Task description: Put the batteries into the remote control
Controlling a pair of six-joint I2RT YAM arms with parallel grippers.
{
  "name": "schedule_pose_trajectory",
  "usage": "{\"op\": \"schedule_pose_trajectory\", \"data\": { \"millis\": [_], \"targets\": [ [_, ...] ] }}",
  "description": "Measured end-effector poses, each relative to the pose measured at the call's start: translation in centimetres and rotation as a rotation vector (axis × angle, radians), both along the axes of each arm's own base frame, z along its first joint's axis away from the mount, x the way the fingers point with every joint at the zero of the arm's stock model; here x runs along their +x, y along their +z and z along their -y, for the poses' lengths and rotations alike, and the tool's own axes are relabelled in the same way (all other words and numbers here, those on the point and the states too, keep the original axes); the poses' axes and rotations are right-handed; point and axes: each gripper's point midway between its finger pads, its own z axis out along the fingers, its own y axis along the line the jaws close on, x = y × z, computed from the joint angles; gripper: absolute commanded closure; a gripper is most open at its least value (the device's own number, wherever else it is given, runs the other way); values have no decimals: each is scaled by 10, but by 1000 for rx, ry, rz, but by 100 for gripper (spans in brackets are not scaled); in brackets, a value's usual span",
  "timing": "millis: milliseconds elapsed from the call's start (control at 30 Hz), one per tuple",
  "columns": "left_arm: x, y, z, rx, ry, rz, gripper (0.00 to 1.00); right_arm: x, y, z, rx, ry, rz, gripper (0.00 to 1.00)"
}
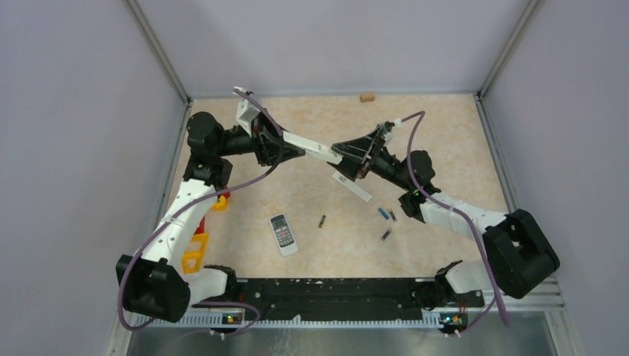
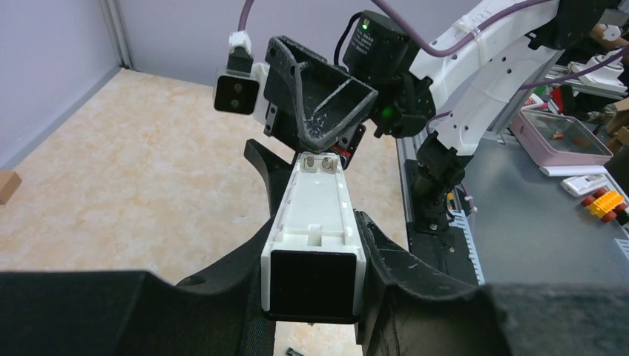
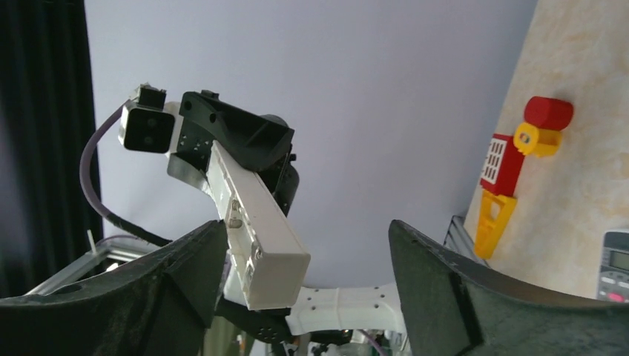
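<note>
The left end effector (image 1: 295,150) clenched the remote control (image 1: 317,147) aloft, compartment (image 2: 317,194) up, apparently presenting it to the released right end effector (image 1: 346,153) at 3 o'clock; the batteries (image 1: 383,213) lay on the surface (image 1: 445,133) at 5 o'clock.

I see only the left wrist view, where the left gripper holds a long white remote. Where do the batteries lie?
Observer: Four small dark cylindrical batteries lie loose on the beige table, three on the right side, one near the middle.
Operator: Is the battery cover there too?
Observer: A narrow flat white strip, maybe the cover, lies on the table beside the held long white remote.
Operator: Any second remote?
Observer: A small pale-grey remote with buttons lies nearer the table's near edge.
</note>
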Motion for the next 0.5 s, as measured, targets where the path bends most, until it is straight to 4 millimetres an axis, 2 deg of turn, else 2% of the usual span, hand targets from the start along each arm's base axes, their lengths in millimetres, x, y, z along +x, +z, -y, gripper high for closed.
{"op": "schedule_pose_trajectory", "data": {
  "millis": [100, 200, 267, 300, 333, 367, 400, 433, 500],
  "targets": [
    [1, 4, 0, -15, 10, 4, 100, 0, 7, -4, 65, 29, -19, 45],
    [2, 6, 1, -27, 19, -3, 94, -2, 15, -4, 125, 53, -21, 66],
    [3, 6, 1, -33, 23, -11, 85, -6, 23, -5, 164, 74, -16, 80],
    [3, 7, 1, -35, 23, -9, 77, -6, 24, -5, 177, 79, -16, 86],
    [3, 8, 1, -39, 24, 2, 49, -5, 26, -5, 190, 82, -23, 91],
    [3, 10, 1, -43, 27, 16, 29, -4, 28, -5, 204, 83, -30, 94],
    [4, 11, 1, -48, 32, 19, 16, -3, 28, -5, 214, 84, -32, 97],
    [5, 11, 1, -53, 43, 18, 5, -3, 29, -5, 220, 83, -22, 99],
    [10, 9, 1, -66, 75, -14, 1, -5, 33, -4, 237, 81, 5, 100]
  ]
}}
